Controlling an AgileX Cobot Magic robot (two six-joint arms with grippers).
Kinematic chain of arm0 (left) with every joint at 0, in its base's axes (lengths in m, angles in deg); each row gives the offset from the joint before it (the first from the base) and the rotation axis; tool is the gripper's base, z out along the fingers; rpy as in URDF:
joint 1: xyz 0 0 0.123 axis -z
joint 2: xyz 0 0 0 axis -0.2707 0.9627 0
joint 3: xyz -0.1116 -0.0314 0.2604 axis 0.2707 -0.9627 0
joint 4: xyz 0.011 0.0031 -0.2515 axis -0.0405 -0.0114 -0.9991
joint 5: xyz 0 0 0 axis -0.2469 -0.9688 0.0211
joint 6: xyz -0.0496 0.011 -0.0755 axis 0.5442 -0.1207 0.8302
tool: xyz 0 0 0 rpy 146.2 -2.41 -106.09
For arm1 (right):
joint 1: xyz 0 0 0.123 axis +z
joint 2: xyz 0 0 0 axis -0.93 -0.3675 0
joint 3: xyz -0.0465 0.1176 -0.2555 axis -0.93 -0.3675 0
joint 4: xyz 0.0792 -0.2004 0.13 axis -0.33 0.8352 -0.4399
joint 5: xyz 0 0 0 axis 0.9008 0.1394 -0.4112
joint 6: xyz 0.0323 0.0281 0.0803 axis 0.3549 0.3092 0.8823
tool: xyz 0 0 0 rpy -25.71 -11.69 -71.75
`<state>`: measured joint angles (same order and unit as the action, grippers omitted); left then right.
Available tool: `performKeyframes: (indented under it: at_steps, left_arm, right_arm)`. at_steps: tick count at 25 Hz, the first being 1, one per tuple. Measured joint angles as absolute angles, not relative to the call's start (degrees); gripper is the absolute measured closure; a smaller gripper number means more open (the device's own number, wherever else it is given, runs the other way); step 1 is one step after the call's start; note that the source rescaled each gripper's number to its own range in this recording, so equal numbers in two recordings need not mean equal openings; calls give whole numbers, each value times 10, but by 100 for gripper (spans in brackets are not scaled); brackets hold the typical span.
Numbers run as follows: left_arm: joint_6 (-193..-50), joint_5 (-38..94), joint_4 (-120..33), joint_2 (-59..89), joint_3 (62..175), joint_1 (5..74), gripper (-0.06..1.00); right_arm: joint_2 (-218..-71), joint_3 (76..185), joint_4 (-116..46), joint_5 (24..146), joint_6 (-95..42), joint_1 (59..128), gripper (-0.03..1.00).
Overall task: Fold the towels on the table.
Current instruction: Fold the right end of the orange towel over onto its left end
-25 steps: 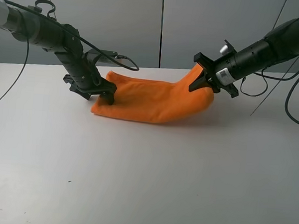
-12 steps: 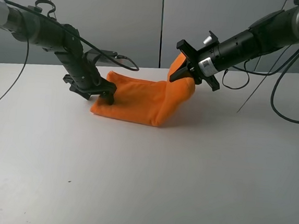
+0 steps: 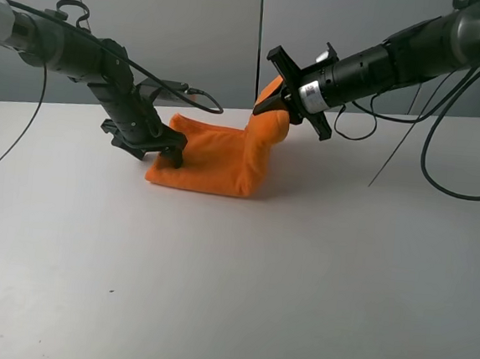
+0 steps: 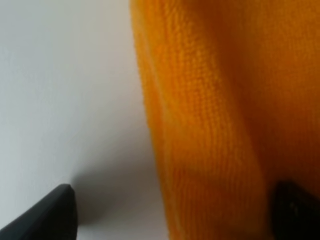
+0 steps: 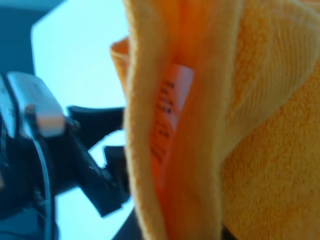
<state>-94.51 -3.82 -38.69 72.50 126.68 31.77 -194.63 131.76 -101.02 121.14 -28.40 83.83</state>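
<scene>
So the orange towel (image 3: pixel 212 156) lay in a soft, bunched heap on the white table (image 3: pixel 230 296), and the table spread wide in front of the towel and to its left and right. The left gripper (image 3: pixel 154 148) was down low at the left end of the towel, right at its edge. Its two black fingers stood far apart. In the left wrist view one finger (image 4: pixel 50 215) sat over the table just beside the towel, with a strip of white showing between it and the cloth. The other finger (image 4: pixel 295 205) peeked out past the fuzzy orange cloth, so the towel's edge ran between the two. I could not tell if those fingers touched the towel. The right gripper (image 3: pixel 273 107) was up above the right end of the towel. Its fingers were pinched tight on a corner of the towel, and that corner was up in the air, off the table. From there the cloth hung down in a steep fold to the rest of the towel, which lay on the table. In the right wrist view the towel was very near and filled most of the picture, folded in layers. A small white label (image 5: pixel 167 117) with dark print was tucked between two layers, too blurry to read. Past the towel in that view the left arm (image 5: pixel 75 165) showed dark. A grey wall (image 3: pixel 195 24) stood behind the towel.
</scene>
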Motion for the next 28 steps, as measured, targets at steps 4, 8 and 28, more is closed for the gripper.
performKeyframes:
  at_steps: [4,8,28]
  left_arm:
    - [-945,-38,-387,725,1267,318,-6]
    - [-945,-38,-387,725,1267,318,-6]
    - [-945,-38,-386,725,1267,318,-6]
  right_arm:
    - [-1962,1318,-1035,1204,-286,865,93]
    - [-1972,1318,-1060,1183,-296,890,93]
    - [-1972,1318,-1092,1050,-258,950,93]
